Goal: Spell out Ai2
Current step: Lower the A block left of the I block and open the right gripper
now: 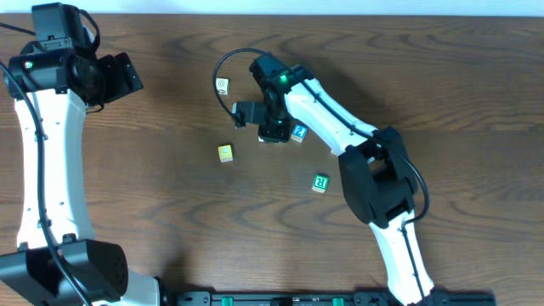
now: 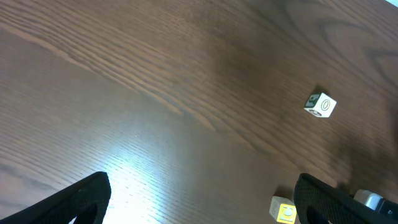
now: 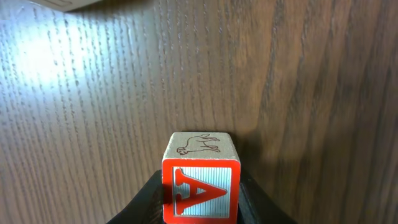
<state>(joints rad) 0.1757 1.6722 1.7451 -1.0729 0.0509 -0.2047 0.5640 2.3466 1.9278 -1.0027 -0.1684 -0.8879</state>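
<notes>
My right gripper [image 1: 272, 129] is opening around the white cube with the red "A" [image 3: 200, 186], which has an animal drawing on its upper face. In the right wrist view the fingers [image 3: 200, 216] loosen at its two sides just above the wood. The gripper hides this cube in the overhead view. A white cube with a blue mark, the "2" [image 1: 299, 132], lies on the table right next to that gripper. No cube with a red "I" shows in any view. My left gripper [image 1: 119, 76] is open and empty at the far left, as the left wrist view [image 2: 202, 211] also shows.
A yellow cube [image 1: 224, 153] lies left of the right gripper and also shows in the left wrist view [image 2: 284, 211]. A white cube with a green mark [image 1: 222, 84] sits farther back [image 2: 321, 104]. A green-lettered cube [image 1: 320, 182] lies nearer the front. A pale edge [image 3: 68, 5] shows top left.
</notes>
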